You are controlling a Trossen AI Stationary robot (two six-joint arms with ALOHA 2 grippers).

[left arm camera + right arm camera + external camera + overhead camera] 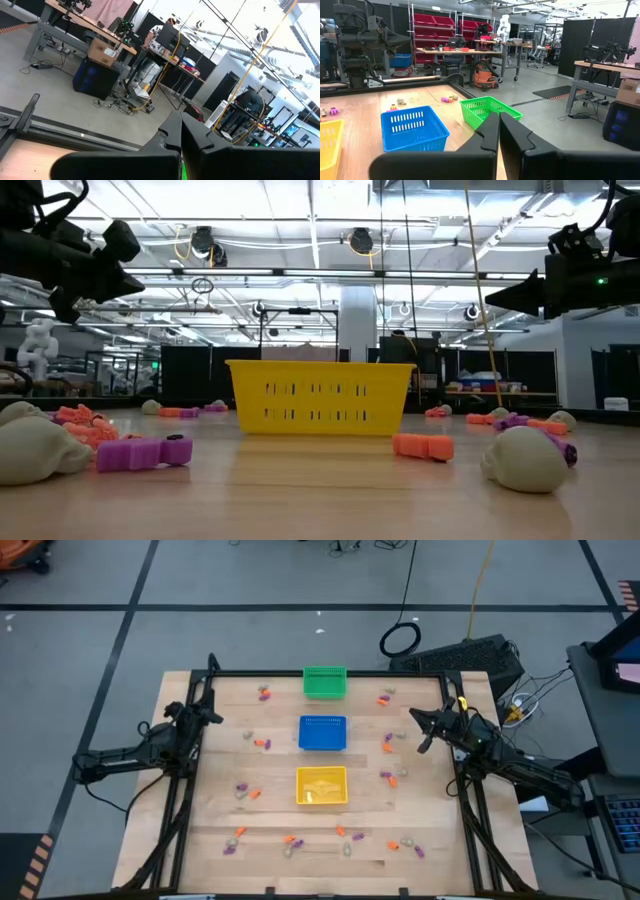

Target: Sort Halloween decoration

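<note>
Both end effectors, left (213, 716) and right (421, 730), hung closed and empty above the worktop (275, 808) edges, while the Halloween decoration (262, 744) lay scattered around the baskets, seemingly light, rigid trinkets needing mid-body pinches.

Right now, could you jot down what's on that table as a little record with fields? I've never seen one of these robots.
table: wooden top
baskets: green basket, blue basket and yellow basket in one row down the middle
trinkets: orange, purple and pale trinkets scattered on both sides and along the near edge
basket contents: none visible
left gripper: shut, raised at the left side, holding nothing
right gripper: shut, raised at the right side, holding nothing
</note>
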